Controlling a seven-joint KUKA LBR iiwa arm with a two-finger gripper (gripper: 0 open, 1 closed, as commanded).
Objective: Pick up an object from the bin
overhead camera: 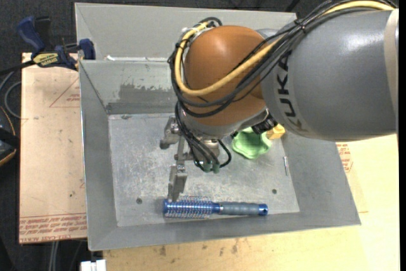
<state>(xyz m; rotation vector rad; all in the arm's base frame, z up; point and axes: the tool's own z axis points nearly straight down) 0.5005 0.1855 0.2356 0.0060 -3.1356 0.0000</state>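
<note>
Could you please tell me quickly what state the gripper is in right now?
Gripper: cannot be told; it hangs low in the bin, close to the blue hairbrush.

Grey metal bin [127, 155] with scuffed floor. Carries a blue hairbrush [212, 208] lying flat along the view's lower wall, bristles leftward, and a green lump [250, 144] just beside a small yellow piece [277, 131] rightward.

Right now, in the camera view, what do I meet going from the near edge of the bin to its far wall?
Blue bristle brush, lying flat along the near edge → pincer, just beyond the brush's bristle end → green lump, partly under the arm.
</note>
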